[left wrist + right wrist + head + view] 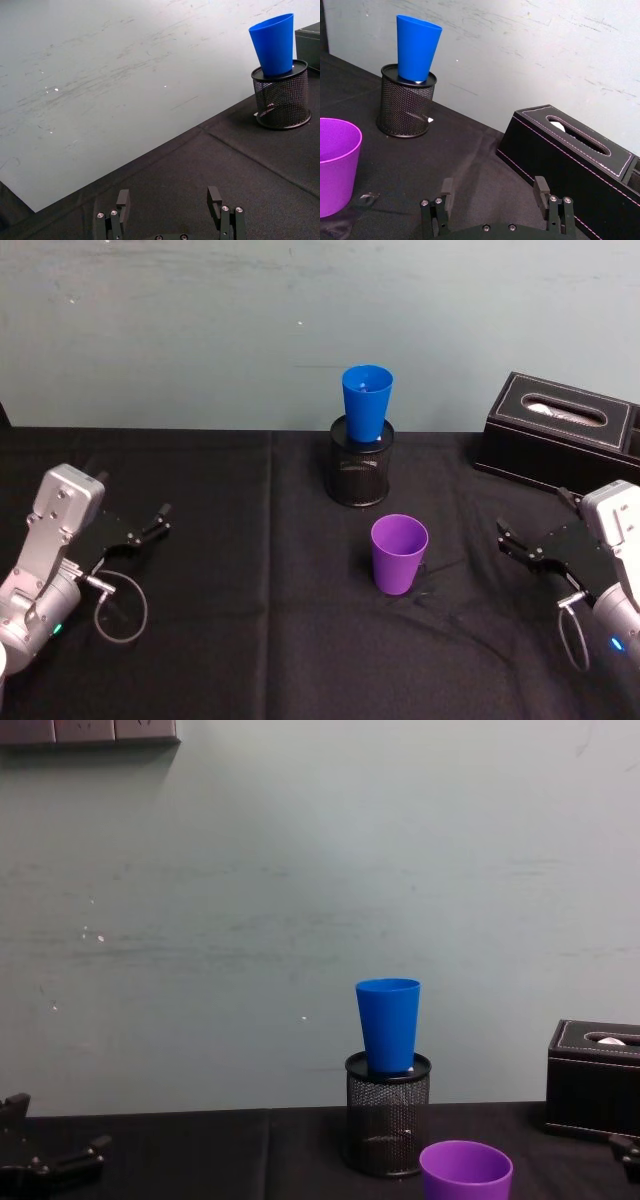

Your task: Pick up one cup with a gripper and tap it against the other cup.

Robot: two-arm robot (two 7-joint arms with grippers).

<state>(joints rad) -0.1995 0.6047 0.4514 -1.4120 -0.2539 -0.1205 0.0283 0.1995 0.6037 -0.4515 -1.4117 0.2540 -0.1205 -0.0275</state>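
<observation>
Black left hand [155,525] and right hand [505,540], silver-grey wrists [60,510], looped grey cables [145,612].

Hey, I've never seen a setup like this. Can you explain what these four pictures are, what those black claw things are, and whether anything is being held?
This is a two-armed robot, photographed by its own cameras. One picture looks down from its head and one looks across the table from its chest. The other two come from cameras on its wrists. The black claws are its hands: the left gripper and the right gripper, one at each side of the table. Both are open and hold nothing. On the black cloth stands a purple cup. Behind it, a blue cup sits on top of a mesh pen holder. A black tissue box sits at the back right.
</observation>
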